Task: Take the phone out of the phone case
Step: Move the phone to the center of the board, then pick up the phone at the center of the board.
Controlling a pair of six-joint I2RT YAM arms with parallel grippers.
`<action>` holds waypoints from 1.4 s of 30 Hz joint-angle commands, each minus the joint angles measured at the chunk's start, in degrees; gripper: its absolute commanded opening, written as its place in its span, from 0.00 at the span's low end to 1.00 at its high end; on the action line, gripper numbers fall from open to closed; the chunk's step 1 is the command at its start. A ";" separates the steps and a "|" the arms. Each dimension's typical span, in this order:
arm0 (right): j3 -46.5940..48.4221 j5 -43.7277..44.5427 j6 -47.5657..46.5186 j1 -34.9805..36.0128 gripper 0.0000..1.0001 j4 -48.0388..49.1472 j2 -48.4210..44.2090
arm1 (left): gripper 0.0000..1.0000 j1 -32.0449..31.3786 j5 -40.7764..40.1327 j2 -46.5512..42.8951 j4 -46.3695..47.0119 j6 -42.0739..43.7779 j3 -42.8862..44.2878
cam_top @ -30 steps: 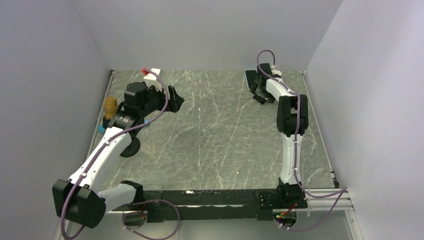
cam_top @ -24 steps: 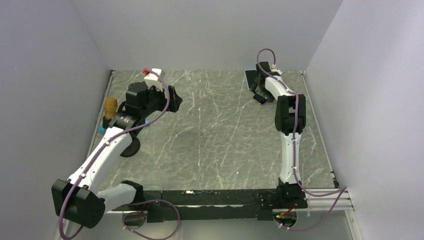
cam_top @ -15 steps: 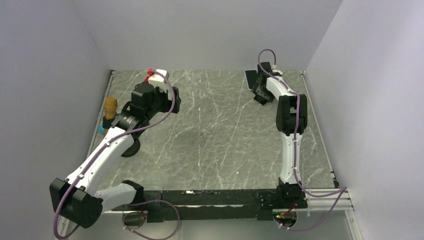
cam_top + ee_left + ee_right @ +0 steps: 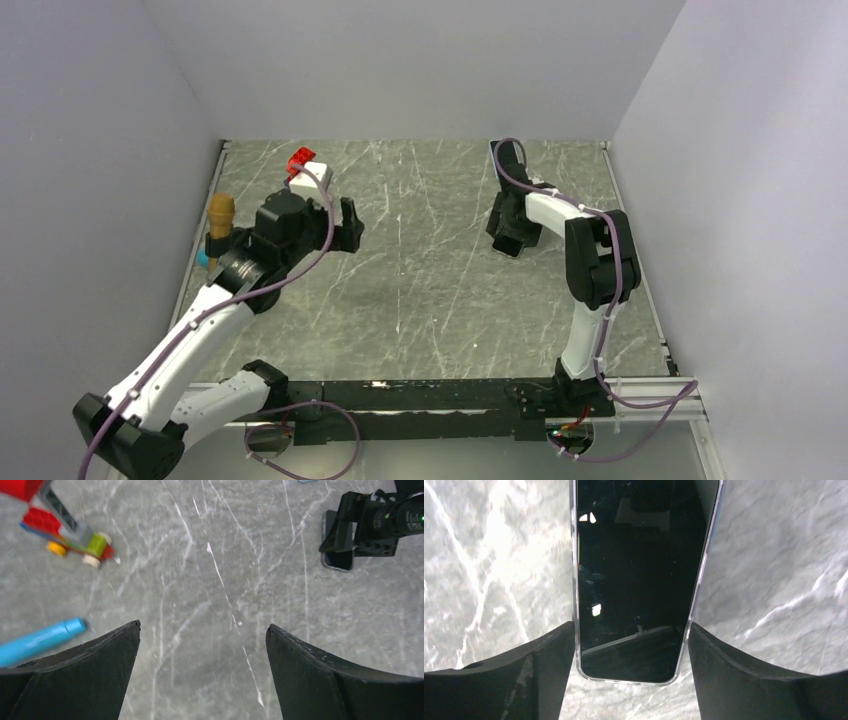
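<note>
The phone (image 4: 639, 570) has a black screen and sits in a clear case (image 4: 574, 580). It lies flat on the marble table, right of centre in the top view (image 4: 506, 246). My right gripper (image 4: 631, 630) is opening low over the phone's near end, and its fingers (image 4: 549, 665) still touch both long edges of the case. It also shows in the top view (image 4: 511, 230) and the left wrist view (image 4: 360, 525). My left gripper (image 4: 202, 630) is open and empty, and hovers over bare table left of centre (image 4: 349, 218).
A toy of red and grey bricks (image 4: 301, 162) lies at the back left (image 4: 65, 530). A blue marker (image 4: 40, 641), a brown object (image 4: 221, 212) and a black round object (image 4: 262, 296) lie along the left edge. A dark flat object (image 4: 507, 158) is at the back.
My right gripper has moved from the back of the table toward the near side, and the phone has moved with it. My left arm has moved slightly toward the near side.
</note>
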 commanded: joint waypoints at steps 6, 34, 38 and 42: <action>5.21 0.79 -0.52 -1.37 0.99 -8.78 4.13 | 0.99 0.03 5.32 -12.33 -1.79 -11.89 -6.15; -22.24 -21.16 -18.08 7.51 0.00 30.65 -19.58 | 0.99 -0.25 21.20 -1.26 -1.84 -24.11 -5.74; -29.61 -26.55 -16.94 8.30 0.00 41.65 -27.14 | 0.99 -0.24 22.42 2.13 1.80 -28.39 -5.48; -33.83 -31.71 -13.67 9.39 0.00 47.92 -30.62 | 0.99 -0.26 23.57 5.78 10.04 -34.09 -7.35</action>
